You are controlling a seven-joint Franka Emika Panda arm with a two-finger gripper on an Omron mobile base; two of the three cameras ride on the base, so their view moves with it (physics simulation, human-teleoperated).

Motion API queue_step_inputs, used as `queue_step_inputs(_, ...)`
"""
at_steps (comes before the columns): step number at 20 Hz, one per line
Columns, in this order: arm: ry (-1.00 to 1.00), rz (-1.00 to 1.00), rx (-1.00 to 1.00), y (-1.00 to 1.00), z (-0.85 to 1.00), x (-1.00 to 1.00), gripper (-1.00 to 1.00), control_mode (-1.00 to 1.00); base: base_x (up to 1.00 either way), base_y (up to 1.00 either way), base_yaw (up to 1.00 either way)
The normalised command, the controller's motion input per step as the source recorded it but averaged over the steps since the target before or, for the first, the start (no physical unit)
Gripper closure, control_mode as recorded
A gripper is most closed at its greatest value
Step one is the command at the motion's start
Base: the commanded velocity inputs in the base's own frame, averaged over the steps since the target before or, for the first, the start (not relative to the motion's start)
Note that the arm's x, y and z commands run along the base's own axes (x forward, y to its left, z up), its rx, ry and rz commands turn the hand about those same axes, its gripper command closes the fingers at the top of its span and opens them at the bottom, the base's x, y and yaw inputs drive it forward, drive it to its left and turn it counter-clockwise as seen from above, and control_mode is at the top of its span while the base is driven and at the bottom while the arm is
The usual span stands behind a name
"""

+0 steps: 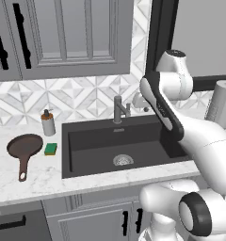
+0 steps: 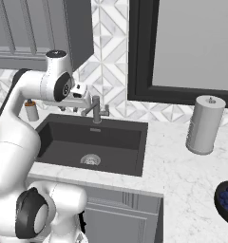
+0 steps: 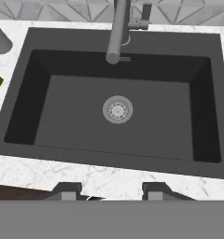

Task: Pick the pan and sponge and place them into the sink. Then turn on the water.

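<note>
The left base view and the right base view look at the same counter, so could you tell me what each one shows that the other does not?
Left base view alone: the pan and the sponge, side by side on the counter left of the sink.

Right base view alone: a dark bowl of blue fruit on the counter to the right.

Both: the sink, nothing in it, its drain, the faucet, no water running, the soap dispenser, and the paper towel roll.

Flat, even rendered light is filling all three views, no visible source. Large rectangular dark grey sink basin [image 3: 62, 112] is reading darkest, left inner wall sinking near black. White marble counter [image 1: 20, 181] is showing bright, no glare. Shadows are staying soft and faint. Edges are looking slightly pixelated; no blur, no edge distortion.
</note>
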Motion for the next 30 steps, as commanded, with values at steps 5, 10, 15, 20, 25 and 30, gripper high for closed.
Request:
queue_step_inputs(5,-0.06,0.07,0.00,0.12,-0.10,-0.19,-1.00,-1.00,0.00,0.00,0.00)
queue_step_inputs(10,-0.05,0.21,0.05,0.39,-0.20,-0.24,-1.00,-1.00,0.00,0.00,0.00)
queue_step_inputs(15,0.02,0.00,0.02,0.97,-0.11,0.01,-1.00,-1.00,0.00,0.00,0.00)
queue_step_inputs(20,0.24,-0.02,0.00,1.00,-0.21,0.52,-1.00,-1.00,0.00,0.00,0.00)
queue_step_inputs(25,0.17,-0.06,0.00,1.00,-0.50,0.76,-1.00,-1.00,0.00,0.00,0.00)
queue_step_inputs(30,0.00,-0.09,-0.03,1.00,-0.56,0.43,-1.00,-1.00,0.00,0.00,0.00)
